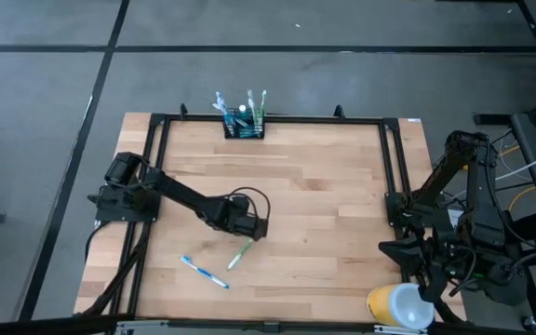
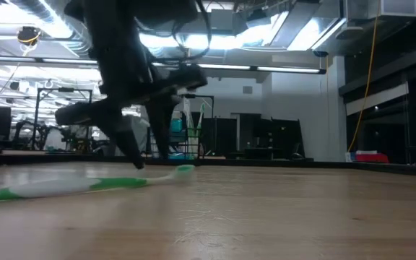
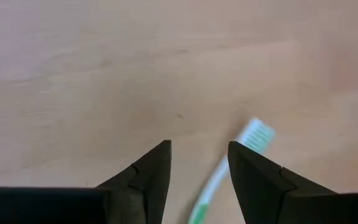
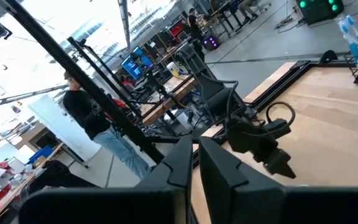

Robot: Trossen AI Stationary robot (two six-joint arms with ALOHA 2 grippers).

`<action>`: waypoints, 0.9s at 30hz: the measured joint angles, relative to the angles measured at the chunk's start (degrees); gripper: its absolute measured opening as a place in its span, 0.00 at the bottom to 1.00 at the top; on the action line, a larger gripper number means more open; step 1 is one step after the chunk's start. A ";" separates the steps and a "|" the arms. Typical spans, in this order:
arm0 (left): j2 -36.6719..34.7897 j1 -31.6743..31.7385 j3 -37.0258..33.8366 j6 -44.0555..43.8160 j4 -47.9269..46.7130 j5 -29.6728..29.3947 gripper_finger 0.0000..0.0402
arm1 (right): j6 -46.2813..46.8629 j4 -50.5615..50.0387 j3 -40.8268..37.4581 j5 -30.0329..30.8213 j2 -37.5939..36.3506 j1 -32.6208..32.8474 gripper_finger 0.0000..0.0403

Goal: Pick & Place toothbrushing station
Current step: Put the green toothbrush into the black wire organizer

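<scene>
Jaws spread on left gripper (image 1: 254,233), low over green toothbrush (image 1: 238,254) mid-table | bare wood around | right gripper (image 4: 194,163) pressed together, parked at right edge

Caddy (image 1: 244,127) at the worktop's (image 1: 324,205) far edge, brushes standing in it. Left hand (image 1: 252,226) mid-worktop, just above a toothbrush (image 1: 238,254) lying flat; second toothbrush (image 1: 204,272) nearer, to its left. Cup (image 1: 400,306) at the near right corner, beside the right hand (image 4: 194,163).
</scene>
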 joint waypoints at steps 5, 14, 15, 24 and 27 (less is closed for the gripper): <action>-0.07 0.76 1.68 8.52 -0.27 1.00 0.39 | -0.32 0.04 0.00 0.51 0.00 0.00 0.08; 0.44 0.20 4.08 20.67 0.32 3.47 0.39 | -0.61 0.17 0.00 1.43 0.00 0.00 0.08; 0.89 0.15 4.45 22.79 0.35 3.63 0.39 | -0.77 0.16 0.00 1.55 0.00 0.00 0.08; 6.72 0.85 8.41 30.68 -1.18 5.05 0.39 | -0.74 0.68 0.02 1.56 0.00 0.00 0.08; 8.32 0.91 9.13 31.10 -0.95 5.44 0.39 | -0.72 0.90 0.02 1.54 0.00 0.00 0.08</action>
